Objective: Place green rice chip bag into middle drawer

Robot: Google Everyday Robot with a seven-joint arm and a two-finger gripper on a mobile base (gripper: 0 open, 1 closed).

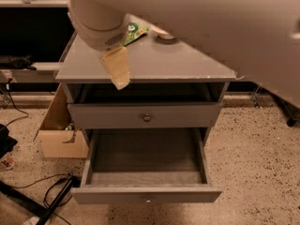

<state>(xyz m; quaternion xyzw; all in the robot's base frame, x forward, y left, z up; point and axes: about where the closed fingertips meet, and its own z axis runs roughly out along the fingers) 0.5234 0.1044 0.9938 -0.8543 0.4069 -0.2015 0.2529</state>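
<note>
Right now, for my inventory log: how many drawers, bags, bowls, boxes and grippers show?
Drawers: 2 (middle drawer, upper drawer)
Green rice chip bag: 1
Bowl: 1
Cardboard box: 1
Gripper, hanging over the cabinet top front-left: 1
Total: 6

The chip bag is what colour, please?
The bag is green, camera view; the gripper hangs nearby, over the cabinet top.

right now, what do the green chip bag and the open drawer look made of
Green rice chip bag: likely thin plastic film, glossy, crinkled.
Middle drawer: seemingly grey-painted wood or laminate, matte, faint grain inside.
Pincer, hanging over the cabinet top at its front left: cream, maybe rubbery plastic.
</note>
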